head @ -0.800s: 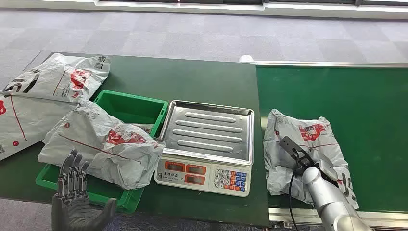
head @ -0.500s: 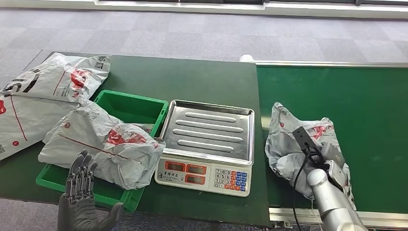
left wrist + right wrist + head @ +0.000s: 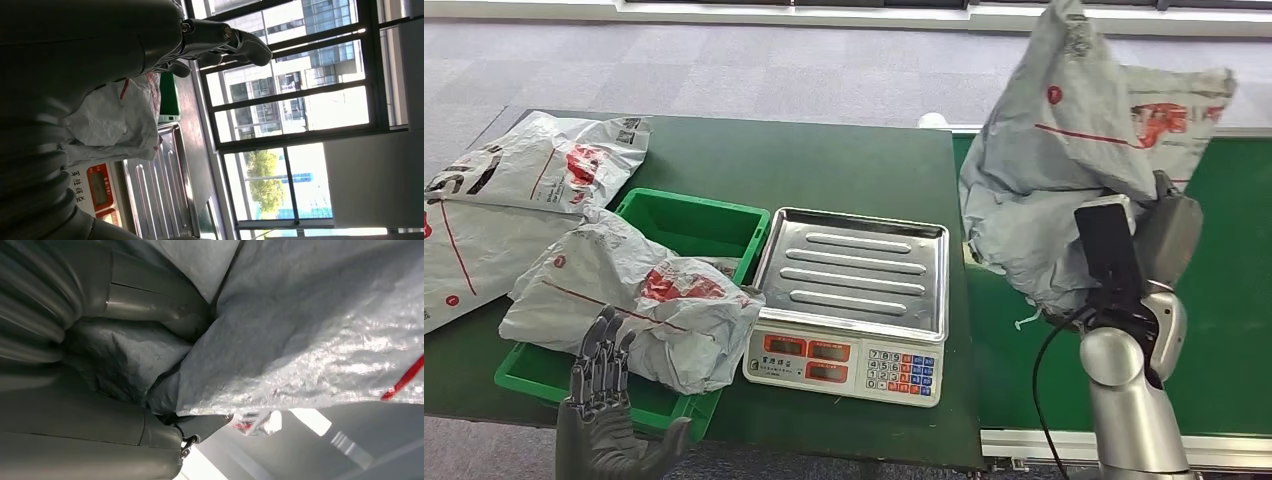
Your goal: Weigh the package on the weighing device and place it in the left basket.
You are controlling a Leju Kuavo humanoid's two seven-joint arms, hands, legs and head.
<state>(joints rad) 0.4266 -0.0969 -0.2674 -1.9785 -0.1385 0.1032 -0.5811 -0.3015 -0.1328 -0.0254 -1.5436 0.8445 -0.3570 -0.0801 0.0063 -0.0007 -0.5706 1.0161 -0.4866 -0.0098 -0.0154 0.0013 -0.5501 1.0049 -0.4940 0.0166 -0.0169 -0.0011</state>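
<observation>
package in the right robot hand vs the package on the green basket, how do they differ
The package in the right robot hand hangs lifted in the air, above the conveyor belt; the package on the green basket lies flat, resting across the basket's rim. The held one is gripped and bunched where it is held; the basket one is untouched, with the left robot hand open nearby. Both are crinkled grey mailer bags with red print.

right hand (image 3: 1159, 235) has yanked the package (image 3: 1064, 150) up off the belt (image 3: 1224, 300), it was lying flat there a moment ago and now hangs high in the air right of the scale (image 3: 854, 300). left hand (image 3: 604, 410) barely crept sideways
</observation>
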